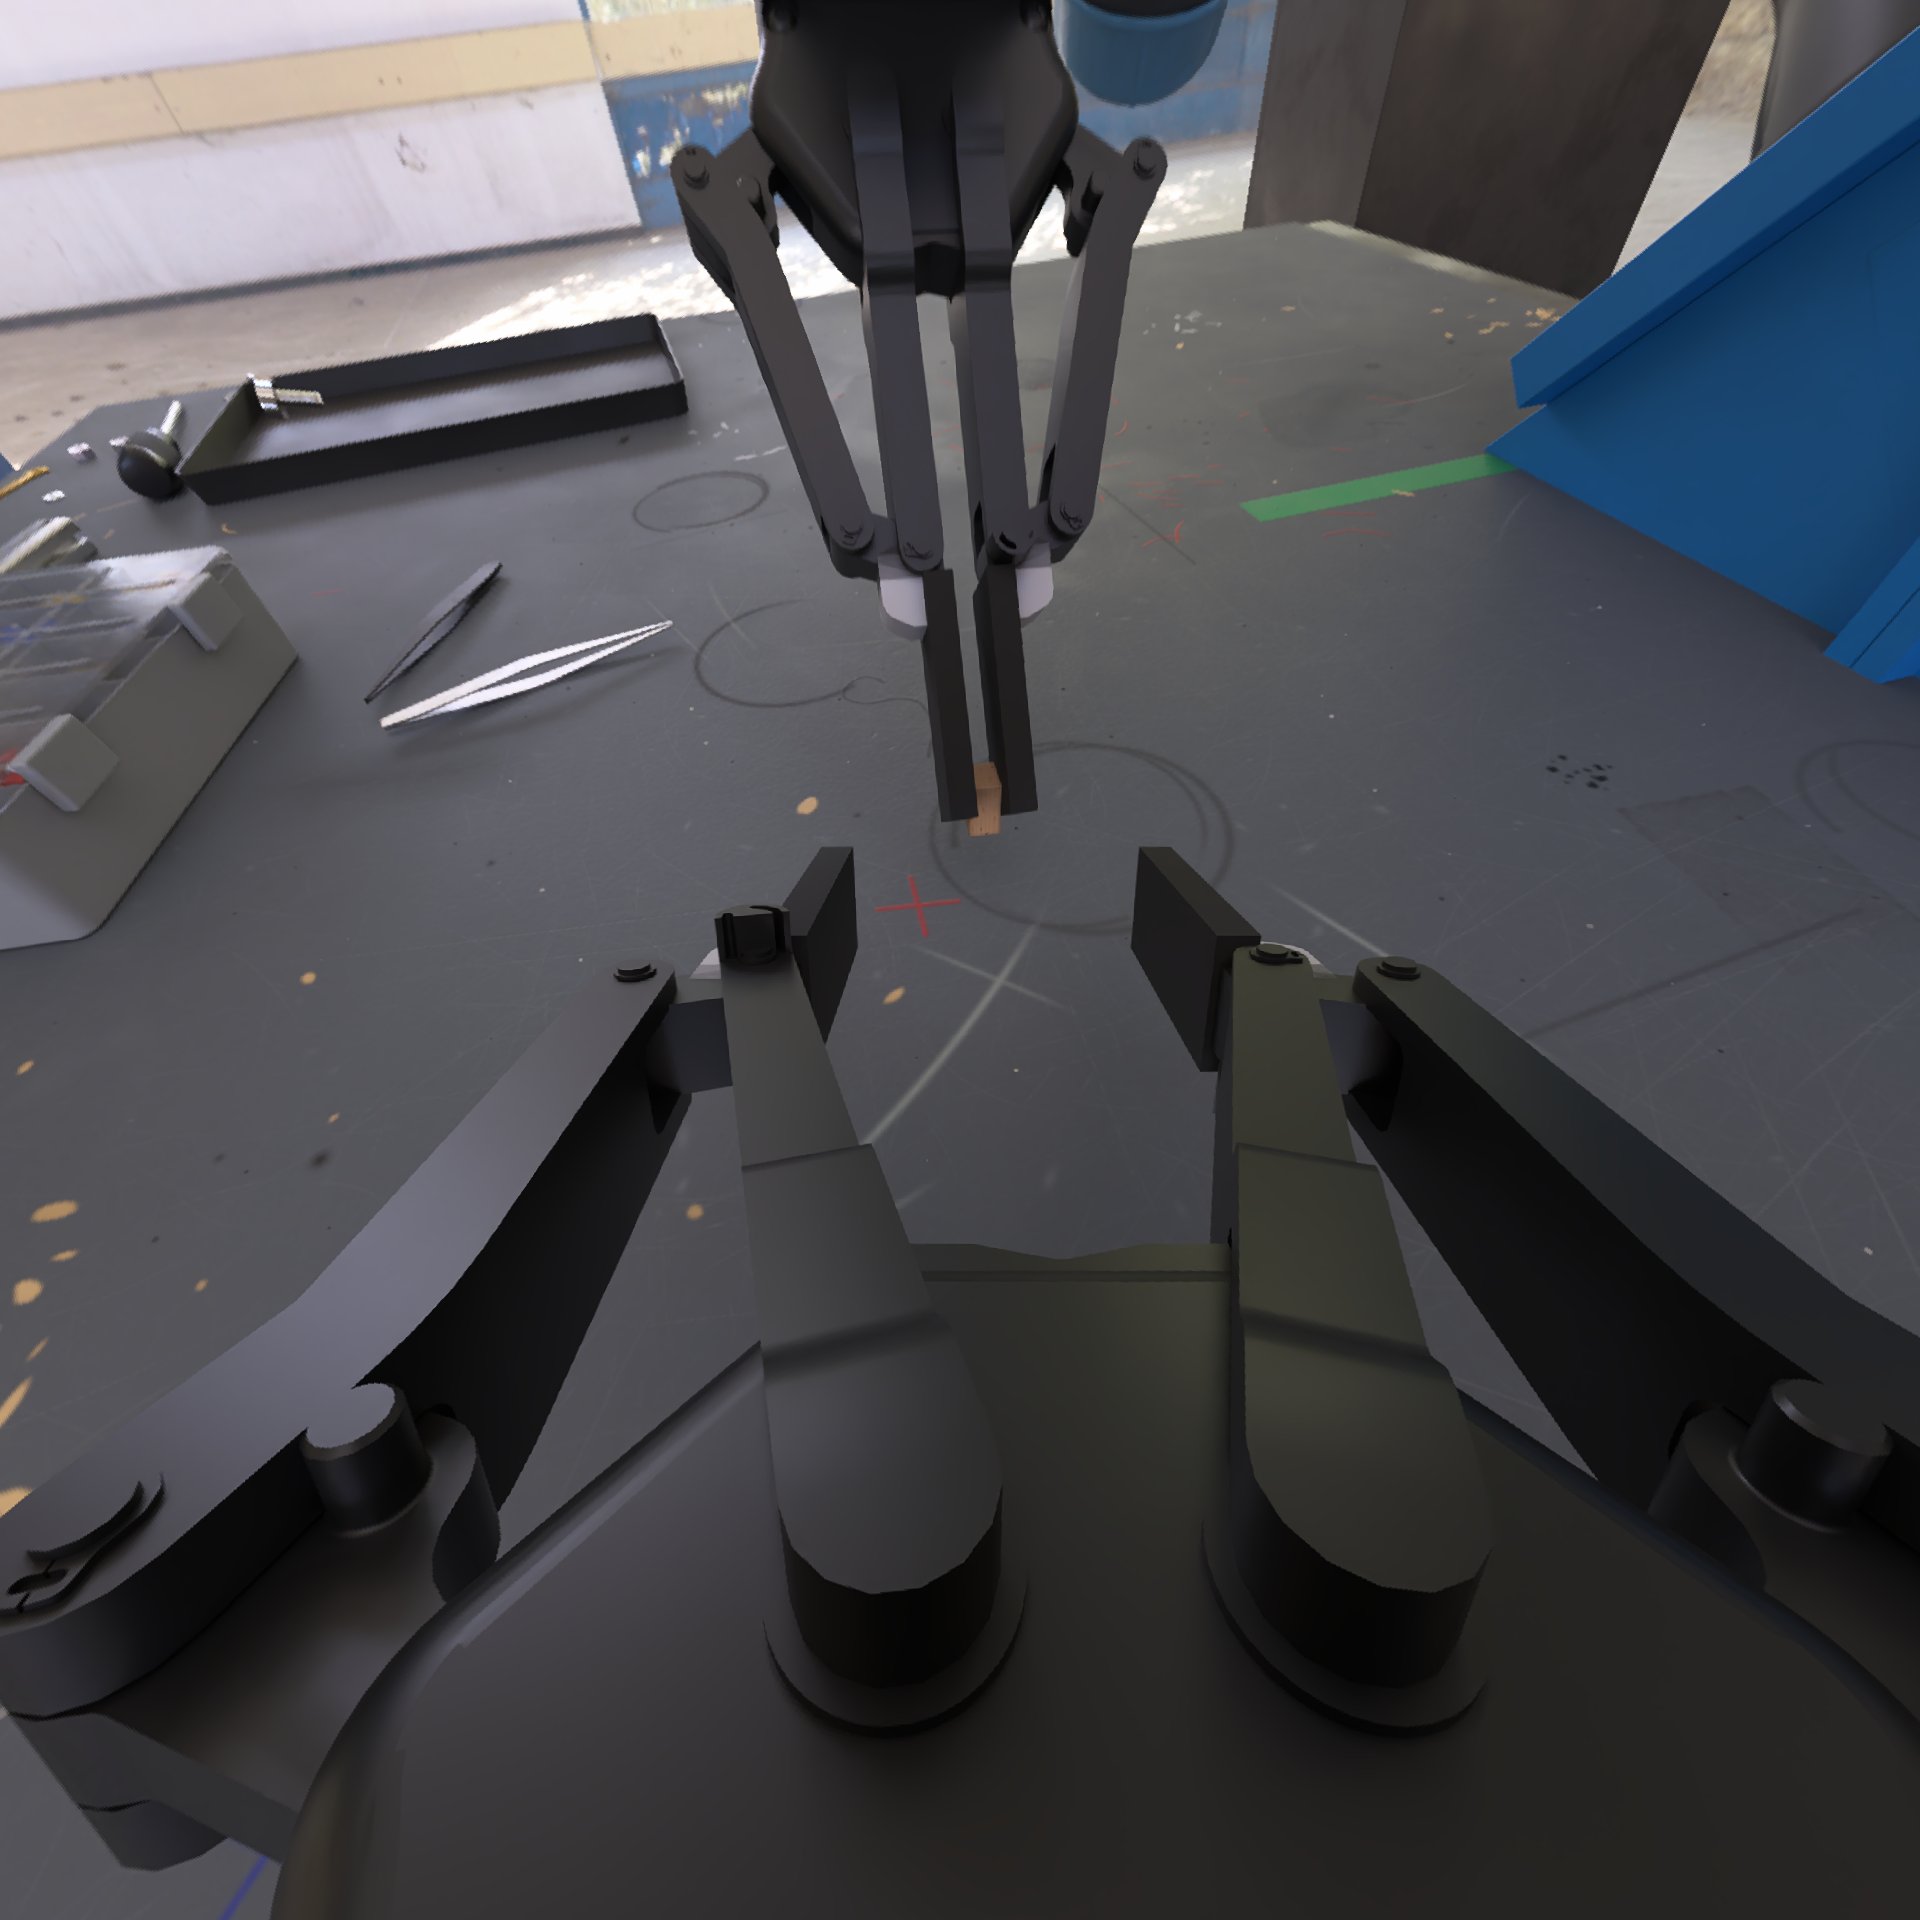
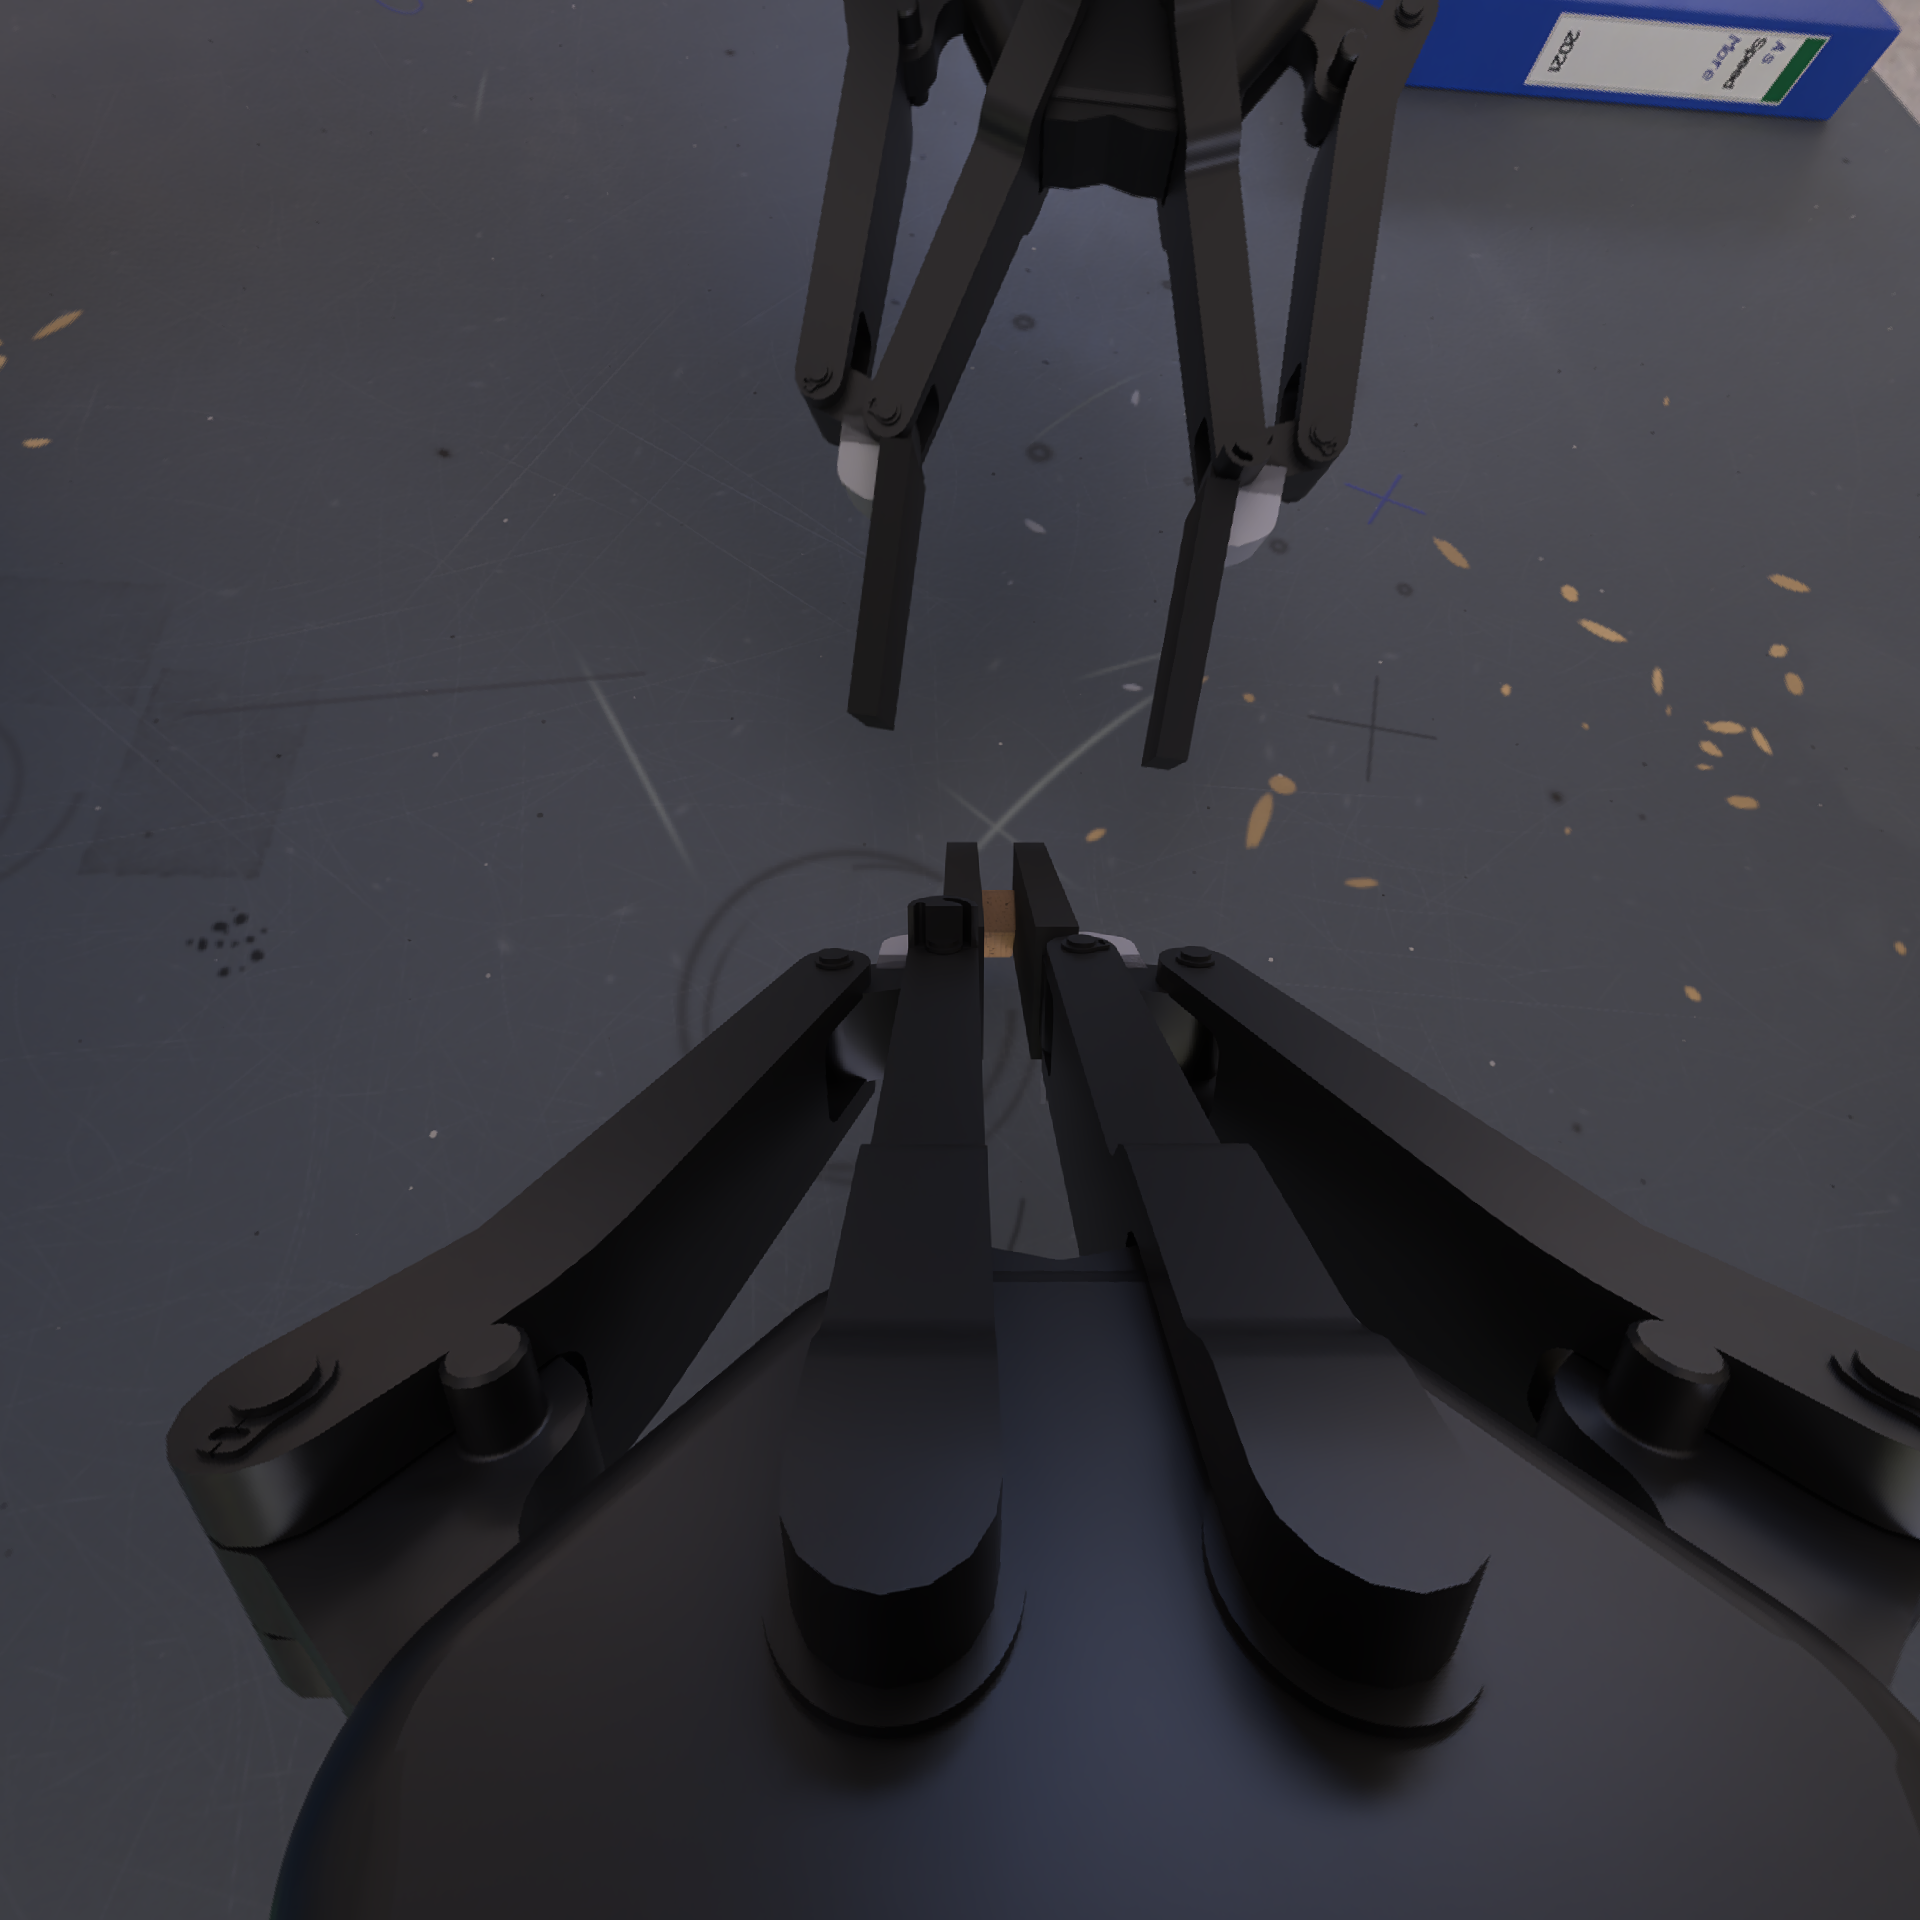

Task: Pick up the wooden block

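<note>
Left wrist view: scuffed grey table (image 1: 1455,727); right pincer (image 1: 985,805) pinches wooden block (image 1: 985,816), left pincer (image 1: 992,914) spread.

Scuffed grey table (image 1: 1455,935), sunlit white wall (image 1: 312,208) bkgd.

My scuffed, paint-flecked dark grey workbench (image 1: 1351,727), a long black tray (image 1: 447,416) at its far left, black tweezers (image 1: 436,629) beside silver tweezers (image 1: 520,675), a blue binder (image 2: 1662,62), green tape strip (image 1: 1371,488).
</note>
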Tool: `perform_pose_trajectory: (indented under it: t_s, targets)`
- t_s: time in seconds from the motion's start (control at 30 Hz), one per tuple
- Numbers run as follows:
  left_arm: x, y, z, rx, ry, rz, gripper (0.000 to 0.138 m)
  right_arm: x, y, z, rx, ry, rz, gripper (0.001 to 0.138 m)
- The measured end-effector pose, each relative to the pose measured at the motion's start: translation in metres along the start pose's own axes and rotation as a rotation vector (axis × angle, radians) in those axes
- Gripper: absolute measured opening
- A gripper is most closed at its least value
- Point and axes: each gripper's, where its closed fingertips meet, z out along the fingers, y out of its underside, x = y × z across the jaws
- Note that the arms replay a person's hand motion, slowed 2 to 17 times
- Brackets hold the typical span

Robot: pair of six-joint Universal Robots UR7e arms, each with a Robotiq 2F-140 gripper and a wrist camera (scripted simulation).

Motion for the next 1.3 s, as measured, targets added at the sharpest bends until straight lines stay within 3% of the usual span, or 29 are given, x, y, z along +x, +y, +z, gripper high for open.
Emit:
perform_pose_trajectory:
  t_s: [0.27,0.53,1.03,1.3]
  targets:
    - [-0.001,0.013,0.011,-0.082,-0.008,-0.008,0.075,0.003,0.001,-0.001,-0.001,0.008,0.004,0.009]
    - [-0.008,0.02,0.013,-0.131,-0.046,0.008,0.071,0.003,0.001,-0.001,-0.002,0.009,0.004,0.009]
    - [-0.024,0.025,0.004,-0.16,-0.12,0.034,0.06,0.006,0.003,-0.001,0.0,0.015,0.013,0.009]
    - [-0.041,0.029,-0.001,-0.175,-0.193,0.026,0.054,0.007,0.003,0.001,0.004,0.02,0.016,0.009]
